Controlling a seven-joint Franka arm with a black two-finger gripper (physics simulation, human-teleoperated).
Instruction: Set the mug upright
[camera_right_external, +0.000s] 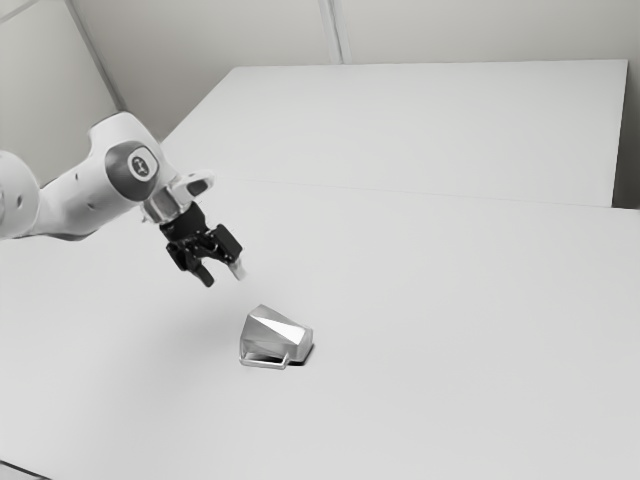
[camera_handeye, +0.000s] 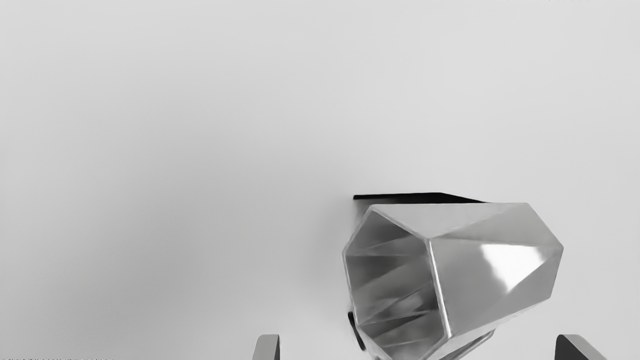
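Observation:
Above the table and toward the exterior view's left of the mug, my gripper (camera_right_external: 222, 275) hangs open with nothing held. The faceted silver mug (camera_right_external: 275, 332) lies on its side on the table, its handle toward the exterior view's bottom edge. In the wrist view the mug (camera_handeye: 492, 265) shows its hollow mouth and one bright facet; part of the handle is hidden under the body. The fingertips of my gripper (camera_handeye: 417, 347) stand wide apart there, and the mug is below them, untouched.
The white table (camera_right_external: 420, 300) stretches around the mug on all sides. Behind it in the exterior view stands a pale raised panel or surface (camera_right_external: 430, 125), with walls beyond. A dark line crosses the exterior view's lower left corner.

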